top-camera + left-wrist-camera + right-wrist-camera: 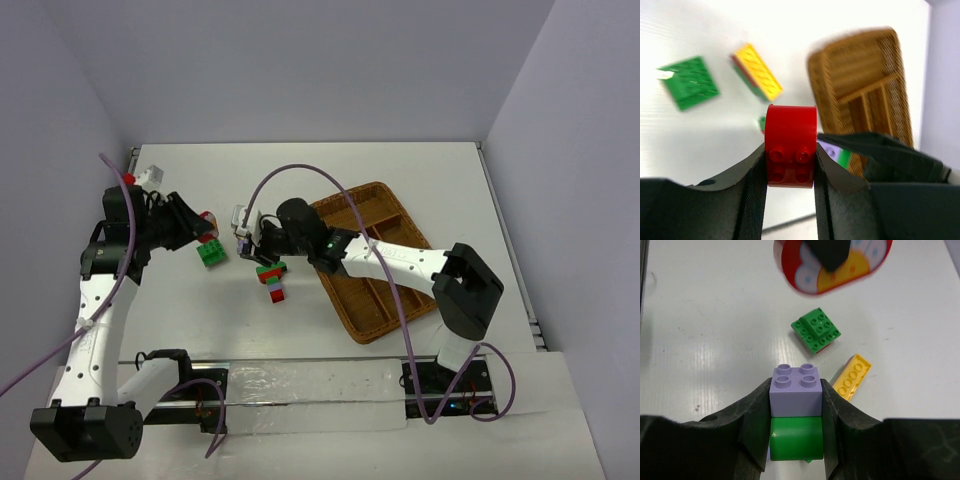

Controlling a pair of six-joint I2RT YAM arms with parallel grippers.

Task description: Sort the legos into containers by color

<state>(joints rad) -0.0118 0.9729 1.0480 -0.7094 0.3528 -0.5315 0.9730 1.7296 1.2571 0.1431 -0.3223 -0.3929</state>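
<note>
**Left arm.** The left hand [790,167] pinches a red brick [791,131] between both fingers and holds it off the desk [420,170]. A green clump [211,253] lies on the desk at five o'clock of this hand.

**Centre.** A mixed stack [272,278] of red, green and purple pieces lies loose on the desk. A yellow brick [852,376] sits apart from it.

**Right arm.** The right hand [795,405] is closed on a purple brick [795,392] that sits on a green brick [795,440]. Its fingers press on both sides.

**Tray.** The tray [375,190] stands at three o'clock of the mixed stack. No brick is visible in its compartments.

**Finding.** The step in hand appears to be pick-up, with sorting barely begun. The purple and green pieces are joined, so they probably need pulling apart before either is dropped. The red brick then needs carrying toward three o'clock to one slot. Each colour must keep its own compartment.
</note>
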